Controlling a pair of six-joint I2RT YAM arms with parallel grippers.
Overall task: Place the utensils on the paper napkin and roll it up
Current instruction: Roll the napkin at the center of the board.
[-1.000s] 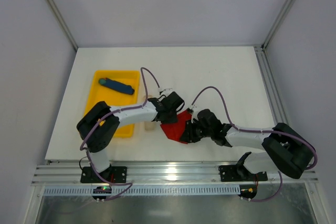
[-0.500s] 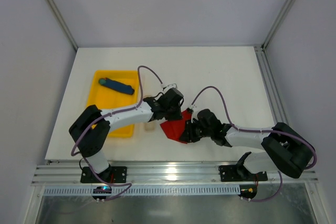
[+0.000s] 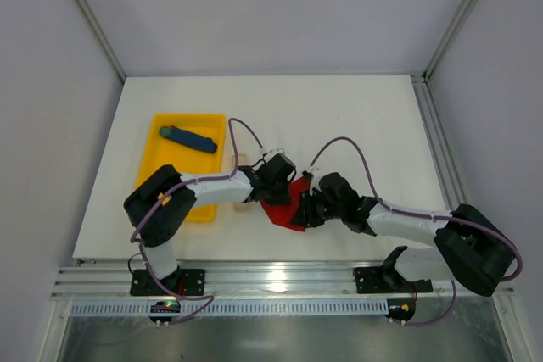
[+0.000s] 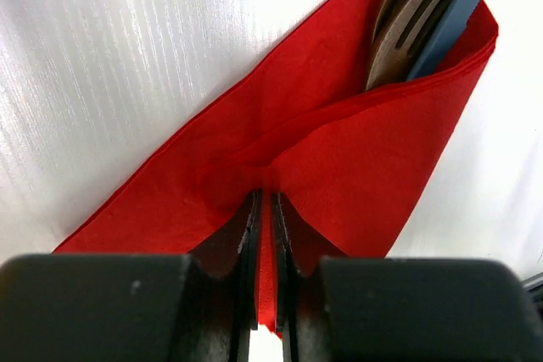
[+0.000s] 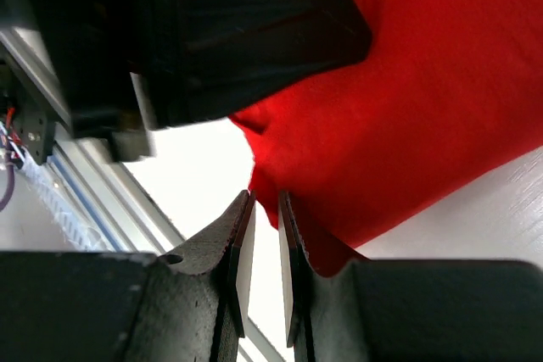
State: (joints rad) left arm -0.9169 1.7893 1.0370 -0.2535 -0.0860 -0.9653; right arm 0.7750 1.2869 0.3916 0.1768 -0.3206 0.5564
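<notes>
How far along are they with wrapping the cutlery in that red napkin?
Done: utensils lie tucked inside the folded napkin. In hand: left hand pinches a napkin crease, right hand is part open at its corner. Left: rolling it; it is only a loose triangle.

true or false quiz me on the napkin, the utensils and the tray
1. The left tool is pinching a fold of the red napkin. True.
2. The utensils lie in the yellow tray. False: they are tucked inside the folded napkin, with their ends poking out.
3. A blue stick lies in the tray. True.
4. The napkin is spread flat as an open square. False: it is folded over into a rough triangle.
</notes>
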